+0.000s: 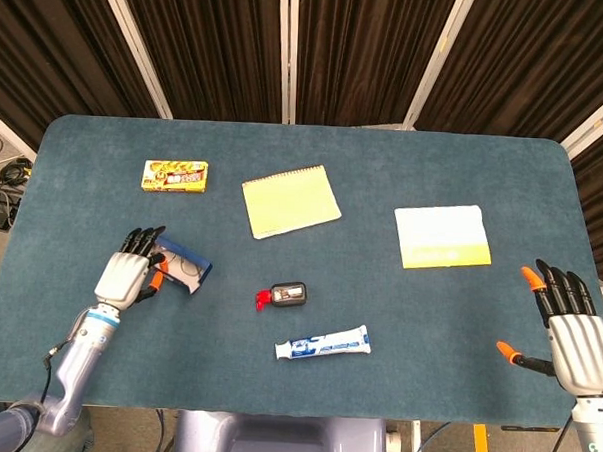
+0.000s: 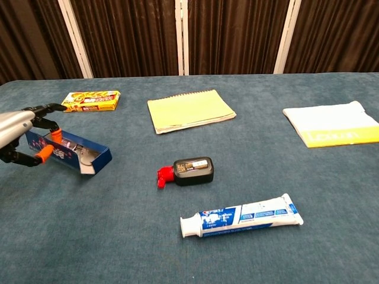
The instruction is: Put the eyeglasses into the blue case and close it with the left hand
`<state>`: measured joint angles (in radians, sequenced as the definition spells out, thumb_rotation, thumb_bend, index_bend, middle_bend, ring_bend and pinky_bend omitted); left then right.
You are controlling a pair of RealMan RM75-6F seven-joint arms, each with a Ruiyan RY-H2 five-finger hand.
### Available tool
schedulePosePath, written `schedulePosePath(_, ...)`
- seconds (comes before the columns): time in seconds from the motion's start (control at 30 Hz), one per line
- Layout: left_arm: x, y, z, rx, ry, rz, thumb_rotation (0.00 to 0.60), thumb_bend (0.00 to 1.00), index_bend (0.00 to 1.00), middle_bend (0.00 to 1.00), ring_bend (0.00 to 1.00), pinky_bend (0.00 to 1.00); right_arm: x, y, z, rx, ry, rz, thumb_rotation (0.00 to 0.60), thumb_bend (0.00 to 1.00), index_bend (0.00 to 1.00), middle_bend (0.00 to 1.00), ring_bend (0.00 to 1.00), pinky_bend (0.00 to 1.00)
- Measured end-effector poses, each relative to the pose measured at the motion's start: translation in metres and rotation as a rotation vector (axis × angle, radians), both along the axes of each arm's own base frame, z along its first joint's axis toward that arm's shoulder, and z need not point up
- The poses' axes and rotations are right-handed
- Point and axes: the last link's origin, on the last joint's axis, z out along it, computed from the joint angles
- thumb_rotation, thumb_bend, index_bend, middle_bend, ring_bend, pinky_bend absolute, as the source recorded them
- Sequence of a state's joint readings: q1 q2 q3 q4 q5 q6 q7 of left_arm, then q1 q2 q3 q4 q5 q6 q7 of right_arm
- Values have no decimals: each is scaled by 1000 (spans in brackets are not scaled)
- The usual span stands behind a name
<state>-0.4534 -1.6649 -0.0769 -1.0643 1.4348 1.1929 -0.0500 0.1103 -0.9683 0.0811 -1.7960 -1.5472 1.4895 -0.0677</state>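
The blue case (image 1: 192, 265) (image 2: 96, 157) lies at the left of the table, half folded, its printed lid raised on the left side. The eyeglasses (image 2: 79, 153) lie inside it, only partly visible under the lid. My left hand (image 1: 127, 271) (image 2: 21, 135) holds the lid's edge between thumb and fingers. My right hand (image 1: 577, 333) hovers at the table's right front edge, far from the case, fingers spread and holding nothing; only the head view shows it.
A yellow snack box (image 1: 176, 175) lies behind the case. A yellow notebook (image 1: 291, 201) and a white-and-yellow pack (image 1: 442, 235) lie further right. A black bottle with a red cap (image 1: 283, 294) and a toothpaste tube (image 1: 323, 342) lie in the middle front.
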Motion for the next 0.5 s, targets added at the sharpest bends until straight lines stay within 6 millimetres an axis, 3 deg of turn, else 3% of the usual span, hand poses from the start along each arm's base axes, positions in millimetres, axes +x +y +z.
schedulePosePath(0.27, 5, -15, 28, 9, 37, -16, 600, 590, 755, 0, 0, 0, 1, 1, 1, -3, -6, 4, 600, 0, 0, 0, 0, 0)
schedulePosePath(0.5, 15, -27, 39, -38, 73, 38, 600, 596, 752, 0, 0, 0, 0, 1, 2, 0, -5, 2, 600, 0, 0, 0, 0, 0)
